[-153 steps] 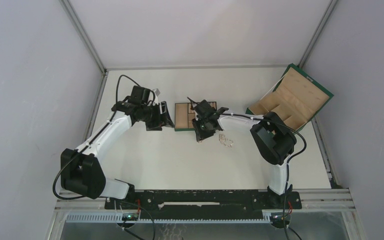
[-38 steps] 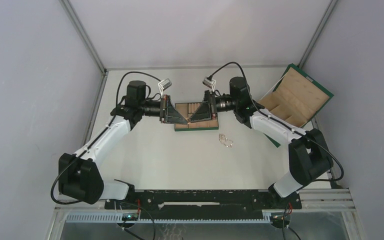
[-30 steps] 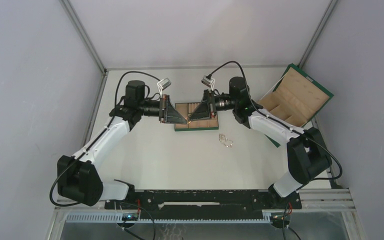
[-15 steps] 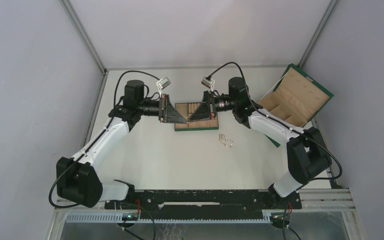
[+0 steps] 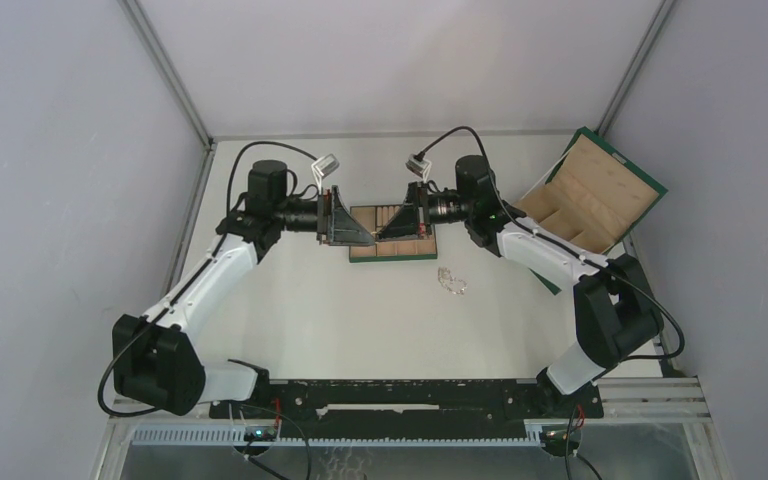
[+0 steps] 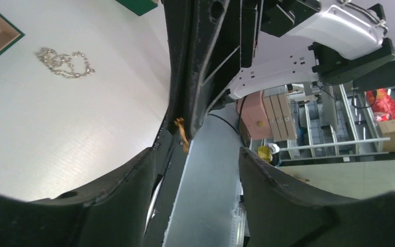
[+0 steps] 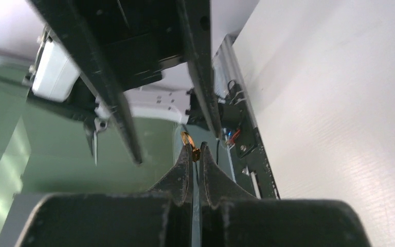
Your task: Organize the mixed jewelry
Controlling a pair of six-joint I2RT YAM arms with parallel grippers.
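My right gripper (image 5: 382, 236) is shut on a small thin gold ring (image 7: 187, 140), pinched at its fingertips above the tan compartmented tray (image 5: 392, 253). In the right wrist view the right gripper (image 7: 195, 152) has its jaws nearly touching. My left gripper (image 5: 366, 237) faces it tip to tip. In its own view the left gripper (image 6: 198, 157) is open and empty, and the ring (image 6: 181, 133) shows just ahead of it. The silvery chain tangle (image 5: 451, 281) lies on the table right of the tray and also shows in the left wrist view (image 6: 61, 60). No second ring is visible.
The large green box with tan lining (image 5: 590, 195) stands open at the back right. Grey walls close in the table on the left, back and right. Both arms stretch over the table's middle.
Since five seconds ago both arms have lifted and turned to face each other over the tray; the right gripper left the table near the chain. In the last second they shifted slightly left.
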